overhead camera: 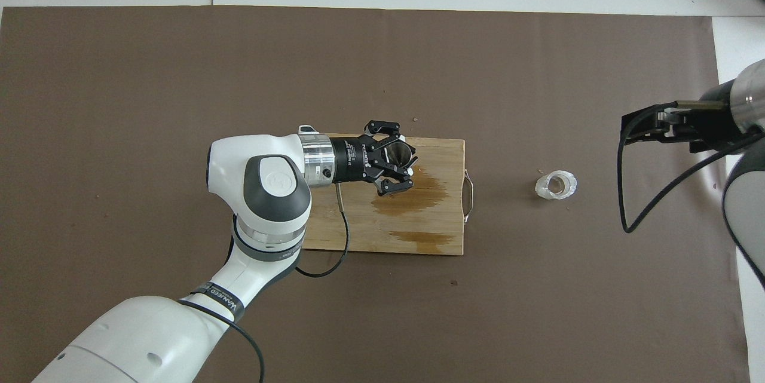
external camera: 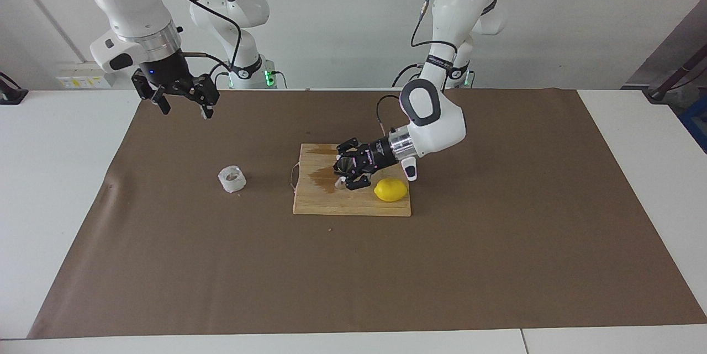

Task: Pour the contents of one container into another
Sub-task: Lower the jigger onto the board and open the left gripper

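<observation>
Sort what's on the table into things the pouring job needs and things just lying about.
Part of the job:
- clear glass cup, standing on the brown mat toward the right arm's end
- steel jigger, held upright by the left gripper over the cutting board

Just lying about:
- wooden cutting board, stained with liquid
- lemon, on the board
- brown mat

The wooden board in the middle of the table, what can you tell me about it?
The wooden board is a pale rectangular cutting board lying flat on the brown mat. A thin metal handle sits at its end toward the right arm. Dark wet-looking stains mark its top. A yellow lemon rests on it. The left gripper, shut on a metal jigger, hangs low over it.
</observation>
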You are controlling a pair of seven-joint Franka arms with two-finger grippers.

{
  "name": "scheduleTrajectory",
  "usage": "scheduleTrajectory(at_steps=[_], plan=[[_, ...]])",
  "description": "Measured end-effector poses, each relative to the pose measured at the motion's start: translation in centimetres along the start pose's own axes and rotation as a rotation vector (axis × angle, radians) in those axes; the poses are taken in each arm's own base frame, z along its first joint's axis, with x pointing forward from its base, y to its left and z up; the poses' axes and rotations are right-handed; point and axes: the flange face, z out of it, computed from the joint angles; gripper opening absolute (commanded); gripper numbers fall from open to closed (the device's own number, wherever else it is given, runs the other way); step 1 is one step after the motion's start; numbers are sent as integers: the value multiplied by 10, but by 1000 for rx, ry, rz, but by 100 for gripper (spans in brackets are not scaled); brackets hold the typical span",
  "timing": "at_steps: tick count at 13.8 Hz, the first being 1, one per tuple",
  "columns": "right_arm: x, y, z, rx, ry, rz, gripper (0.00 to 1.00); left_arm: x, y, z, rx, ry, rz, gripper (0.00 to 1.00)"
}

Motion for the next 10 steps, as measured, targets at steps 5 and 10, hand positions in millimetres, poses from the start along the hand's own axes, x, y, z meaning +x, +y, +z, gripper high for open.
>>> scheduleTrajectory(at_steps=[5,10], plan=[[0,0,0,0,0,0,100,16,-8,5,-12,0,8,12],[0,0,0,0,0,0,100,20,-9,4,-14,6,18,59]])
